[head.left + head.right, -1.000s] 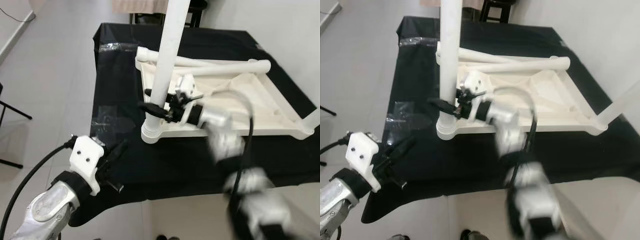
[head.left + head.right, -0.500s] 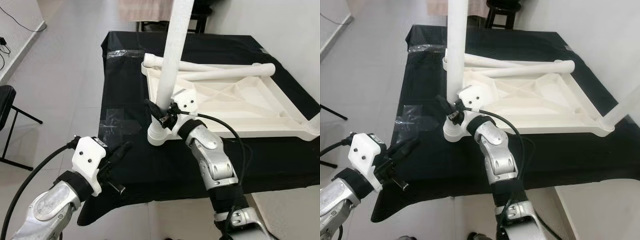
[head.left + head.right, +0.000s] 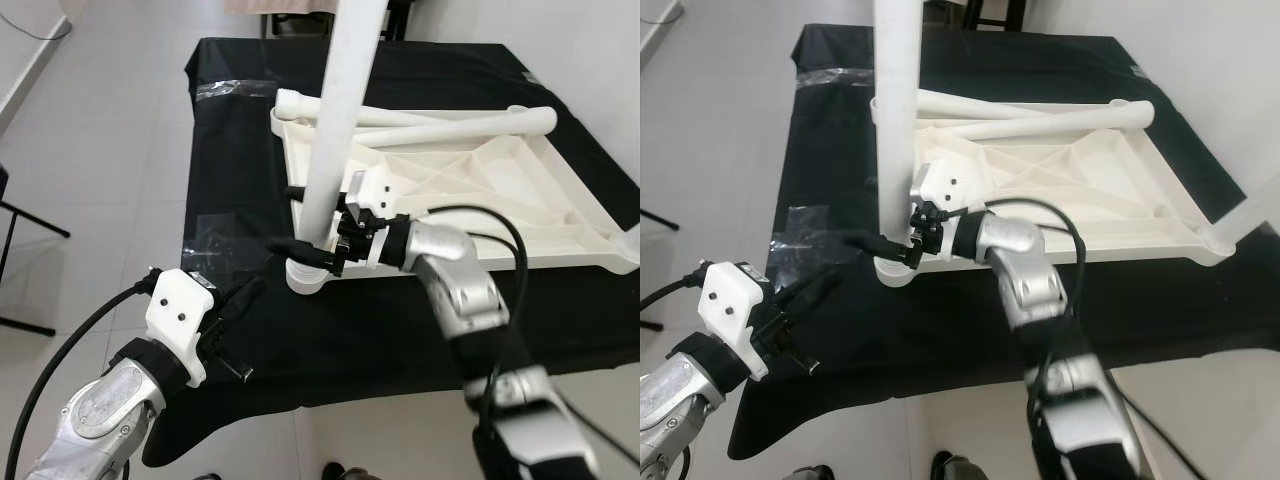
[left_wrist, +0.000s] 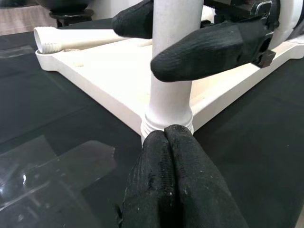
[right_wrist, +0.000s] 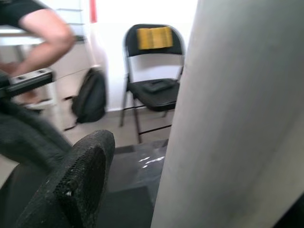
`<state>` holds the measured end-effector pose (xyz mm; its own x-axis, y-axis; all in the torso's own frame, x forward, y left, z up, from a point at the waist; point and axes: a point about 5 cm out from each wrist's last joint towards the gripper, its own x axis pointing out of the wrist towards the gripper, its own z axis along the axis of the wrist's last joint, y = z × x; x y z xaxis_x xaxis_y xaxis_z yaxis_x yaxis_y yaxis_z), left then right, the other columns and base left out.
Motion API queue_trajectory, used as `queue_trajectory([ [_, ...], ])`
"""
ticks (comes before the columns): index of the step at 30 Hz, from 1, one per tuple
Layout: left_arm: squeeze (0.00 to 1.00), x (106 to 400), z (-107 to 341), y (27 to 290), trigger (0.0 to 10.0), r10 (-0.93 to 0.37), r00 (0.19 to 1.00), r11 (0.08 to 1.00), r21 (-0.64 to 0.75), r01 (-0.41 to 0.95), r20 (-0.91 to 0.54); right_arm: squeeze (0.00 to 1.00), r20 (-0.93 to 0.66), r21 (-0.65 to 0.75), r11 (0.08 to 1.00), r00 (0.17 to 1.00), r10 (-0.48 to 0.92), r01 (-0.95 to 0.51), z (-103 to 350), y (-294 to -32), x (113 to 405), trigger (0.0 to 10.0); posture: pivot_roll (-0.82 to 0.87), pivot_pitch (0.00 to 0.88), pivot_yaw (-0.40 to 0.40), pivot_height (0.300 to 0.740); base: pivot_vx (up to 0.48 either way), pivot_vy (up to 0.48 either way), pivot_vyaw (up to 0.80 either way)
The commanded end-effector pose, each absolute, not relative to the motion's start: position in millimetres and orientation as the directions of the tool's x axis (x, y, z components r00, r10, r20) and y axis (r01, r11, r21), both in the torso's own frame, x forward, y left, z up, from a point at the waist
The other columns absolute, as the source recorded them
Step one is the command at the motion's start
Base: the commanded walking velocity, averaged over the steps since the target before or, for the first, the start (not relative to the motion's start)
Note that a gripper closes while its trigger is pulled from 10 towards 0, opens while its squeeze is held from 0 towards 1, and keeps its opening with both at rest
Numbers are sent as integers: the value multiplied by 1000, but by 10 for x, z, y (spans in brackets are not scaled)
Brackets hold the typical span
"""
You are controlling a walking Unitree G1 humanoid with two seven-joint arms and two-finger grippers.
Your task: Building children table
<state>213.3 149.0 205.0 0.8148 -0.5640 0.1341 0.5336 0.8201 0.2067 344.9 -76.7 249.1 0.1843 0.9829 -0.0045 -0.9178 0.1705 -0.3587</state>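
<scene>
Seating the upright leg (image 3: 335,120) in the tabletop (image 3: 470,200) corner socket near the desk's (image 3: 240,130) left edge w/ right gripper (image 3: 310,225) open round it needs vertical twisting; left gripper (image 3: 235,300) shut, empty.

Bench (image 3: 250,150) w/ black cloth cover, standing on pale tiled floor (image 3: 100,150). Lying directly on the cloth: white plastic tabletop (image 3: 480,200), upside down, ribbed underside up, taking up most of the bench's right half. Its near-left corner socket (image 3: 305,275) sits on the cloth, not far from the bench's front edge. Two clear tape/plastic patches on the cloth: one near the far-left corner (image 3: 235,92), one at the left edge, mid bench (image 3: 225,235). Front-left strip of cloth bare, w/ some creases.
</scene>
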Motion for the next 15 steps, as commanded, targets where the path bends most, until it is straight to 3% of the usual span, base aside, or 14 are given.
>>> queue_trajectory([
  [1, 0, 2114, 2024, 1475, 10000, -568, 813, 818, 195, 541, 128, 0, -37, -339, 77, 95, 995, -937, 2403, -702, 3408, 10000, 121, 225, -136, 740, 0, 0, 0],
  [3, 0, 2113, 2029, 1477, 10000, -567, 814, 819, 196, 540, 129, 0, -73, -348, 23, 51, 996, -937, 2443, -692, 3442, 10000, 127, 227, -138, 740, 0, 0, 0],
  [4, 0, 2112, 2029, 1478, 10000, -566, 814, 819, 197, 539, 128, 0, -79, -342, -15, 13, 997, -940, 2497, -680, 3450, 2235, 128, 228, -137, 740, 0, 0, 0],
  [5, 0, 2112, 2030, 1480, 10000, -566, 814, 819, 198, 538, 128, 0, -80, -337, -40, -14, 997, -941, 2535, -671, 3454, 2235, 128, 228, -137, 740, 0, 0, 0],
  [6, 0, 2111, 2030, 1480, 10000, -566, 815, 819, 199, 538, 127, 0, -78, -326, -74, -51, 996, -942, 2582, -666, 3451, 0, 129, 229, -136, 740, 0, 0, 0],
  [15, 0, 2105, 2033, 1479, 10000, -567, 815, 818, 201, 539, 124, 0, -121, -302, -172, -141, 983, -938, 2610, -692, 3468, 0, 131, 235, -138, 740, 0, 0, 0],
])
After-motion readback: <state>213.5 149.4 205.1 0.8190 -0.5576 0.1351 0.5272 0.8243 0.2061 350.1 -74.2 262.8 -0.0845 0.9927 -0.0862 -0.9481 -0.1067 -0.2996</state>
